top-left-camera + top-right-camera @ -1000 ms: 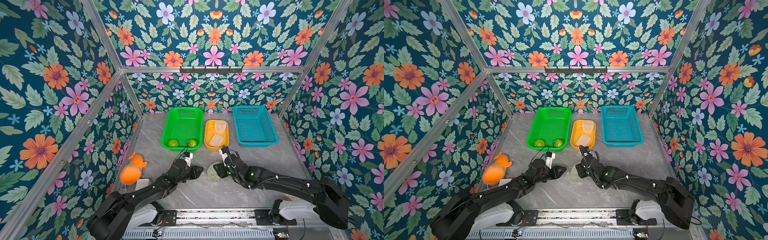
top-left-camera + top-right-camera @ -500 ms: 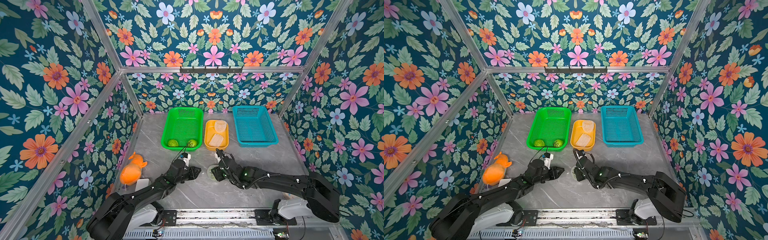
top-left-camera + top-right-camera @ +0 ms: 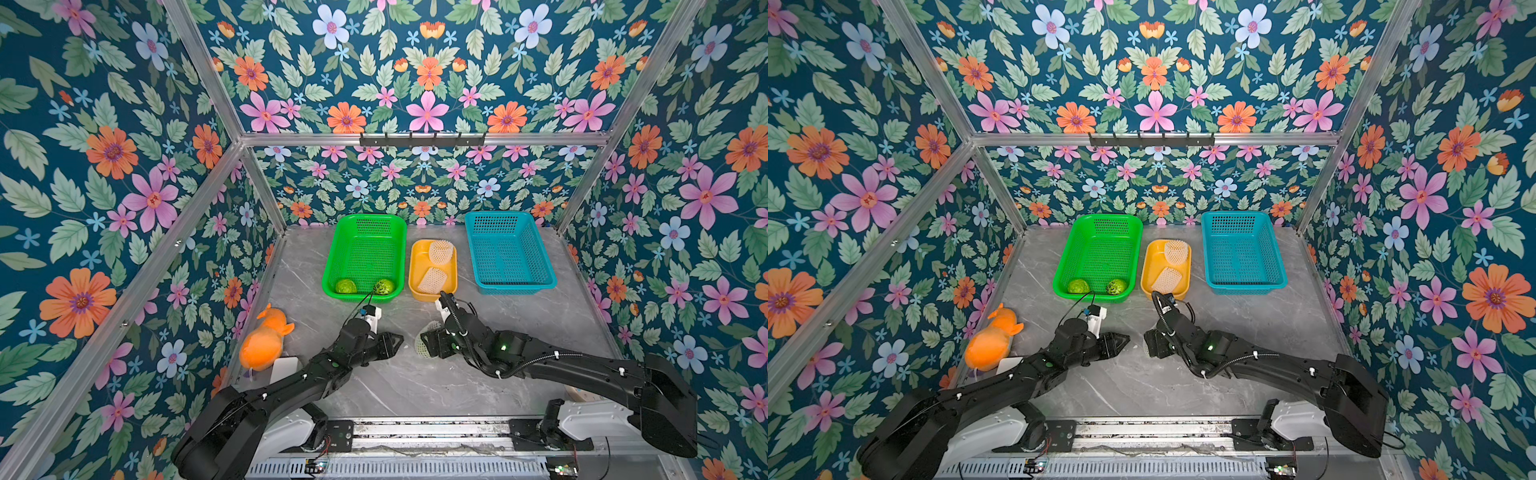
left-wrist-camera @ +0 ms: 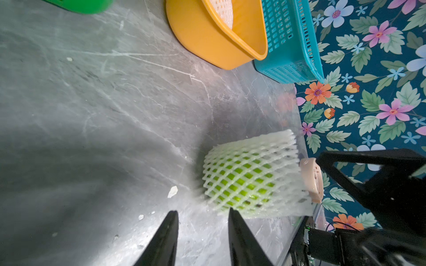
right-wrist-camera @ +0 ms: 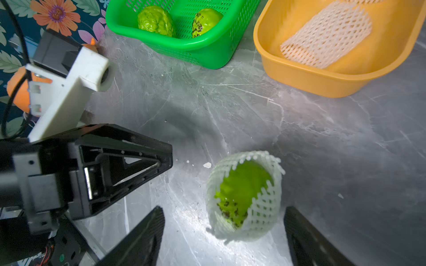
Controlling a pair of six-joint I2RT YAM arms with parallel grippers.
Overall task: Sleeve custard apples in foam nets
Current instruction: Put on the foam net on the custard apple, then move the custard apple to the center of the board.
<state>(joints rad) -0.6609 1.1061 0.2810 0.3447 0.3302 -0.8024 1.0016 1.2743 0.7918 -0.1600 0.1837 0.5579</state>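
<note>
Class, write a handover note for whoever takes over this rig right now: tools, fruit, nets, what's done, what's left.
Left tool: open, empty. Right tool: open, empty.
One custard apple sits inside a foam net on the table, just ahead of the right tool.
Two bare custard apples lie in the green basket; two spare nets in the yellow tray.
Done: one fruit sleeved. Left: two.

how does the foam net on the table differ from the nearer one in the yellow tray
Fill: the foam net on the table holds a custard apple; the nearer foam net in the yellow tray is empty.
Shape: the table net bulges round; the tray net lies flat.
Both are whitish diamond mesh.
</note>
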